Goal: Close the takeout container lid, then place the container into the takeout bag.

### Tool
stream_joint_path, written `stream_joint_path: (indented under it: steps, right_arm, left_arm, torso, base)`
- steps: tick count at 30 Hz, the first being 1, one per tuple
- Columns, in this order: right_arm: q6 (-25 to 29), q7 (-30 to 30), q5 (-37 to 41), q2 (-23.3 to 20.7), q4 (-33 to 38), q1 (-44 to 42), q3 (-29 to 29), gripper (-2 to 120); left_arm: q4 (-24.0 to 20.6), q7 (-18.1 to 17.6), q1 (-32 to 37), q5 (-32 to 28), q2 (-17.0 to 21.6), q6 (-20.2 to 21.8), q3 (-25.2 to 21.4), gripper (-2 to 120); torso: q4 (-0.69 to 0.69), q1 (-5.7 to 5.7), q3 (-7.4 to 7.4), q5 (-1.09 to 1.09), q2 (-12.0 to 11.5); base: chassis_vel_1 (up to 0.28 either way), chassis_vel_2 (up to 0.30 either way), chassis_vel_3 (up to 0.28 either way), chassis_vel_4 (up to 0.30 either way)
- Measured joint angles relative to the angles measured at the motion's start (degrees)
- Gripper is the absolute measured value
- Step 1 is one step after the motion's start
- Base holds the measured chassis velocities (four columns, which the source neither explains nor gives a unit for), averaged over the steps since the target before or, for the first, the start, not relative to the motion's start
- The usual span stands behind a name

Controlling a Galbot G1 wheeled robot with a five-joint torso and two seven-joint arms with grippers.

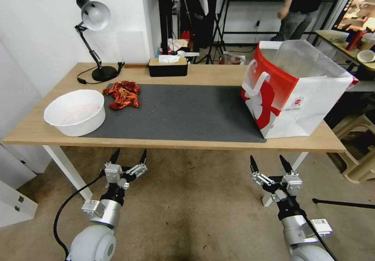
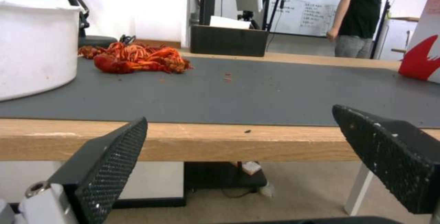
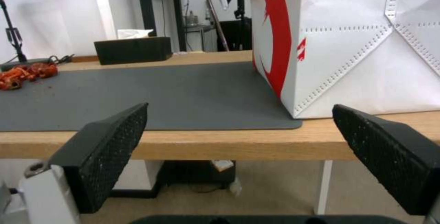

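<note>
i see the takeout bag point(image 1: 297, 89) standing open on the table point(image 1: 203, 73), i can't spot the little box, maybe it is already in the bag, and my left pincer point(image 1: 128, 160) and right pincer point(image 1: 270, 163) hang spread below the table edge.

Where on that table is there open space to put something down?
The widest bare stretch is the middle of the grey mat, between the red pile and the takeout bag. The mat's front strip is free too. The left end is crowded by the white bowl and lamp.
</note>
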Motion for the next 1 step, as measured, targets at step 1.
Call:
stream_joint_path:
  steps: [1]
  right_arm:
    - [0.0,0.0,0.0,0.0,0.0,0.0,0.0,100]
  left_arm:
    - [0.0,0.0,0.0,0.0,0.0,0.0,0.0,100]
  torso:
    - [0.00,0.00,0.00,0.00,0.0]
  base:
    - [0.000,0.000,0.000,0.000]
